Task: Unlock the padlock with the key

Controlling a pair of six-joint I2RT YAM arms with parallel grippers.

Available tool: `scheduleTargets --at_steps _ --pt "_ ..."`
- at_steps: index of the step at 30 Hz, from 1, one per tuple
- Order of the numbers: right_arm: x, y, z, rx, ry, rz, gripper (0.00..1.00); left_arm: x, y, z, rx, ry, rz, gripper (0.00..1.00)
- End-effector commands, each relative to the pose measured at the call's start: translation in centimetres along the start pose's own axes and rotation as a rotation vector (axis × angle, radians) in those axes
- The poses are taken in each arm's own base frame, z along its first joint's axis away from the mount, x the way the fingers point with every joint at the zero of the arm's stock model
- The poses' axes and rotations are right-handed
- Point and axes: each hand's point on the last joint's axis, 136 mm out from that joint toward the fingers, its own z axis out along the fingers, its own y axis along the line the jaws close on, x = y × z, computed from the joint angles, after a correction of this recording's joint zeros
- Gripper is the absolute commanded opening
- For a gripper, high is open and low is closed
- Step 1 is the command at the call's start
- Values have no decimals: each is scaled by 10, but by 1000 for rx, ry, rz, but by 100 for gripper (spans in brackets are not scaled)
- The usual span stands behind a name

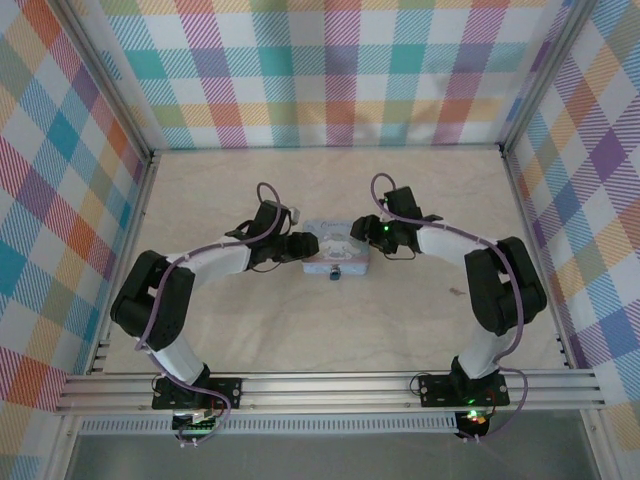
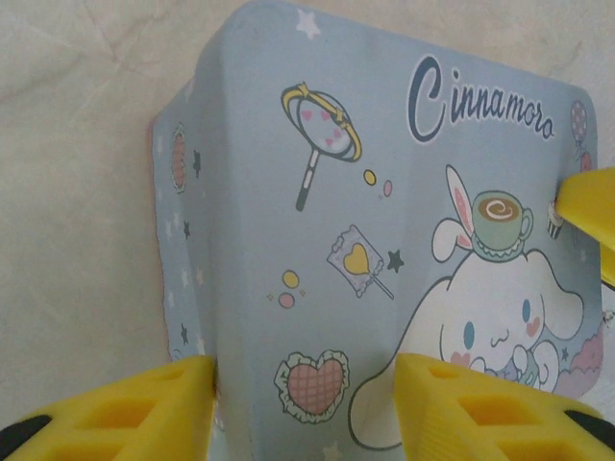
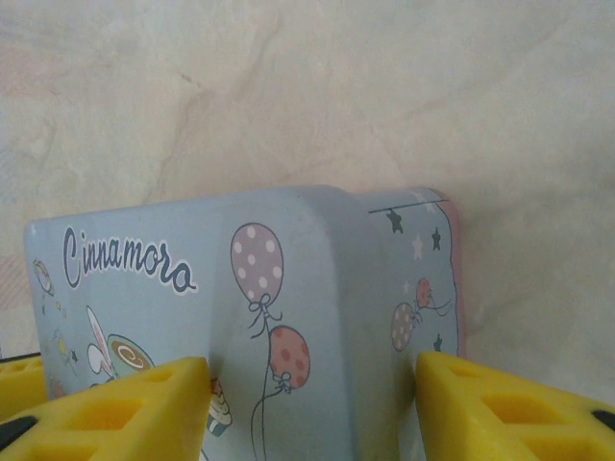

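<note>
Left hand and right hand spread astride tin ends (open table around)

Top camera looks down from behind onto the pale marble-patterned desk; both wrist cameras, from opposite ends, closely frame one pale-blue rectangular tin.

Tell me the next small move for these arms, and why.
Probably close the left gripper on the pale-blue tin to steady it. That gripper and the right gripper both stand open, straddling opposite ends of the tin. The small dark padlock sits at the tin's near side, untouched.
</note>
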Motion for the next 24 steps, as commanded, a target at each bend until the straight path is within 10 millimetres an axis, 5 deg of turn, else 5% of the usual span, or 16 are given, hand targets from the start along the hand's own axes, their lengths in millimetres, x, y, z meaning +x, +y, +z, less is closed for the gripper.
scheduleTargets --at_steps 1,14,20,24 --pt "1 8 3 -18 36 -24 58 -9 -13 6 24 -11 10 52" --pt "-7 -11 -21 52 -12 -35 78 -3 -4 -11 -19 -35 -2 75" --pt "-11 -31 -64 143 -71 -31 78 -2 2 -34 -71 -76 3 79" --pt "-6 -61 -107 279 -113 18 77 4 1 -52 -81 -80 21 81"
